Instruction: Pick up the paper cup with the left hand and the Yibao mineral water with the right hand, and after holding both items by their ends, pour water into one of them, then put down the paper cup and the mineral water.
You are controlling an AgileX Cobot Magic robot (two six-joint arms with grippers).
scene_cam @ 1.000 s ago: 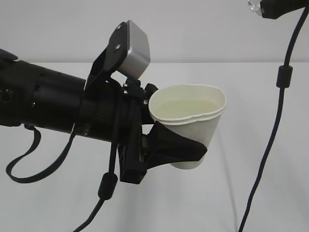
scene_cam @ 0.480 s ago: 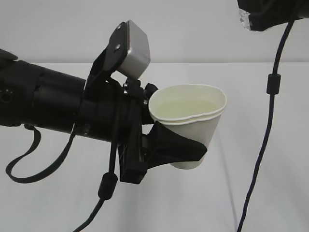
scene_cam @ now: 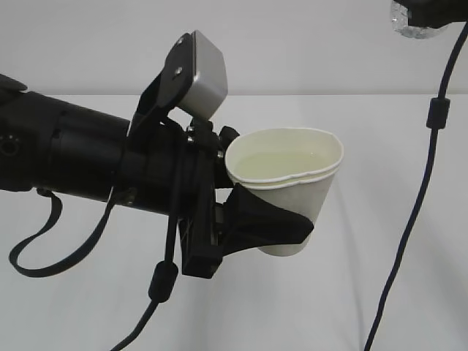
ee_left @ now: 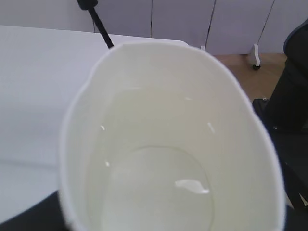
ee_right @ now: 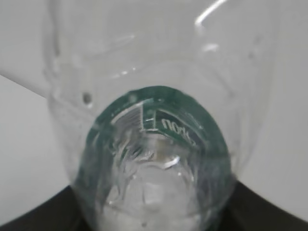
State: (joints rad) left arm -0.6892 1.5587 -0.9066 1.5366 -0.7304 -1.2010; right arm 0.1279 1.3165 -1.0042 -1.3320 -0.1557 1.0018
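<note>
While the left hand (scene_cam: 252,219) holds the paper cup (scene_cam: 289,186) up above the bench (scene_cam: 409,307), I can see its fingers (scene_cam: 274,227) clamped around the lower half of the wall, and the rim is already squeezed out of round. The left wrist view shows water (ee_left: 154,187) lying in the cup (ee_left: 163,144), so the pour looks done and setting both things down is what remains, as I judge it. Thin paper like this is soft and gets weaker when wet; I would not tighten the grip at all, and I would keep the cup level on the way down, since a tilt would spill over the dented lip. The bottle (scene_cam: 409,18) hangs at the top right corner of the exterior view, well apart from the cup, with only its clear end showing. In the right wrist view the bottle (ee_right: 154,159) fills the frame and the right hand's fingers seem closed on its base. It is light, smooth plastic that could slip or crumple.
</note>
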